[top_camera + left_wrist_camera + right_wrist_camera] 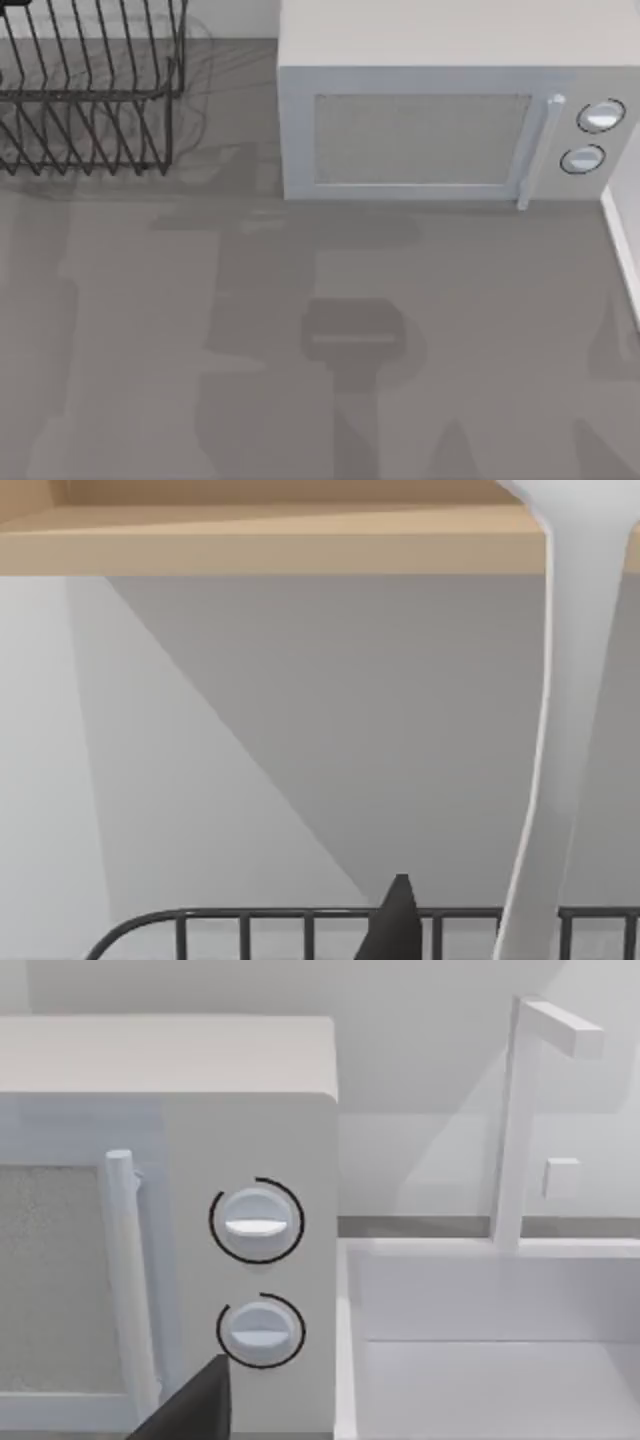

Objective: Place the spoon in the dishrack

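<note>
Spoon (565,730) first, since it lay closest to the left wrist camera: a white, slim shaft that widened toward one end and crossed in front of the dishrack's top wire, raised above the dishrack (300,915) and not resting among its prongs. Beside the spoon and apart from it, one dark fingertip of the left gripper (398,925) stood over the same rim wire. With one fingertip in sight, I could not tell whether the fingers were clenched on the spoon or released. Past the dishrack rose a pale wall (350,730), and higher on it a tan wooden shelf (270,540).

Seen from above, the dishrack (90,95) sat at the far left corner of the grey worktop (300,350), its black prongs slanted and upright. The bare stretch of worktop nearer than the dishrack carried soft shadows. To the dishrack's right, near it but not touching, stood a grey microwave (420,130) with its door closed.

From the right wrist camera, a dark fingertip of the right gripper (190,1405) hung nearest, before the microwave (170,1060), on the side away from the dishrack; I could not tell the state of those fingers either. Behind it were the microwave's door handle (125,1280) and two round knobs (256,1222), one over the other. Farther from the dishrack again lay a white sink (480,1360) with its faucet (510,1120) at the back wall.
</note>
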`<action>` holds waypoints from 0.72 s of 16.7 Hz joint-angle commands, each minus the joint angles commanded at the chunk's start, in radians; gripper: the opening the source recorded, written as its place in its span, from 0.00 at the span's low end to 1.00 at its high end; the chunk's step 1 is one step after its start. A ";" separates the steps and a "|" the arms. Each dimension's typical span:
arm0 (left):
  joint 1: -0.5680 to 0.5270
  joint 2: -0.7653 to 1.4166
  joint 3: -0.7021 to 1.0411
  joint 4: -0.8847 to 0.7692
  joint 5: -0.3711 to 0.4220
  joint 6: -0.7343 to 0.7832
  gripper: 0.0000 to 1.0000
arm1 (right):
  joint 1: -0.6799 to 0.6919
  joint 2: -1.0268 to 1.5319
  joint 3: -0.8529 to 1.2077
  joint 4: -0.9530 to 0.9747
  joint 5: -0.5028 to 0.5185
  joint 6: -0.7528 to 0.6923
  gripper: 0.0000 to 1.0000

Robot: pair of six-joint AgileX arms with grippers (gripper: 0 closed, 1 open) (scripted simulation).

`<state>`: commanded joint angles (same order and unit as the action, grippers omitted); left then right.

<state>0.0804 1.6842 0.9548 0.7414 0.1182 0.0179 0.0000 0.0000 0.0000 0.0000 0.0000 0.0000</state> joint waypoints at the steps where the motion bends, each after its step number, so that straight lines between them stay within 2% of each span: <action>1: -0.005 0.031 -0.012 0.038 -0.005 -0.001 0.00 | 0.000 0.000 0.000 0.000 0.000 0.000 1.00; 8: -0.014 0.071 -0.031 0.089 -0.013 -0.002 0.00 | 0.000 0.000 0.000 0.000 0.000 0.000 1.00; 12: -0.014 0.071 -0.031 0.089 -0.013 -0.002 0.30 | 0.000 0.000 0.000 0.000 0.000 0.000 1.00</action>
<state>0.0667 1.7555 0.9237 0.8304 0.1056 0.0157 0.0000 0.0000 0.0000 0.0000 0.0000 0.0000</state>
